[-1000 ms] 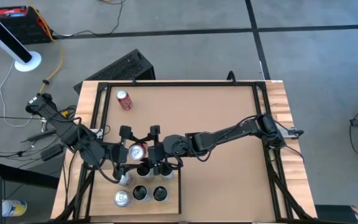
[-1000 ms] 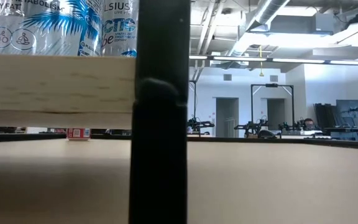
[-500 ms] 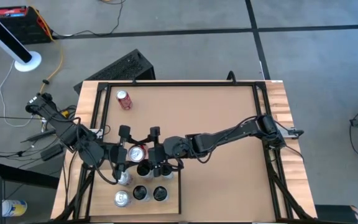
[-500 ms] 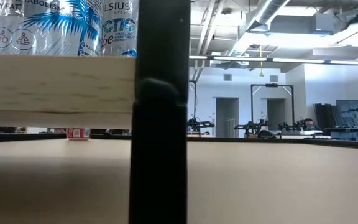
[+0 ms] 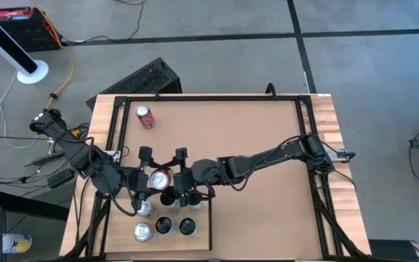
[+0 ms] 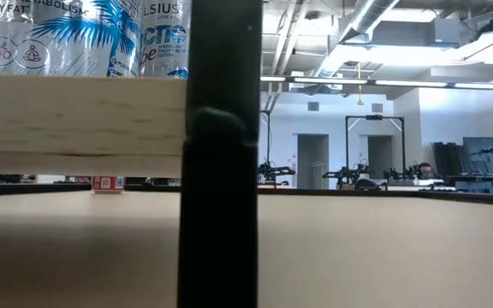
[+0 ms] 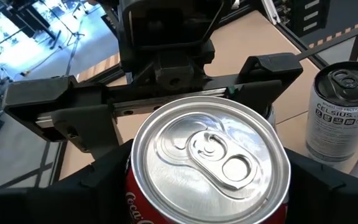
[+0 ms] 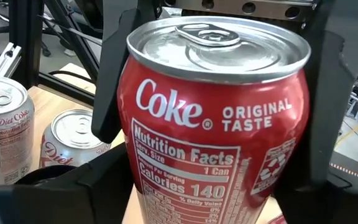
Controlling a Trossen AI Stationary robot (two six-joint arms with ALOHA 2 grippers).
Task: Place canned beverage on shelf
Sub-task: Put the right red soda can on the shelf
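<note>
A red Coke can stands upright in the air just beyond the far edge of the pale wood shelf. My left gripper comes at it from the table's left and my right gripper from the right. The left is shut on it; the right is opening to let go. The can's silver top shows in the left wrist view and its label in the right wrist view. In the low view the shelf's edge hides the can. My left gripper pinches the can's upper wall between its two fingers, one on each side. It comes from the table's left, slanting down. The can is upright and clear of the table. My right gripper has its fingers around the can's lower wall, below the left gripper's fingers. It comes level from the table's right.
Several cans stand on the shelf, among them Diet Coke cans and a Celsius can. Another red can stands at the table's far left. A black post rises beside the shelf. The table's middle and right are bare.
</note>
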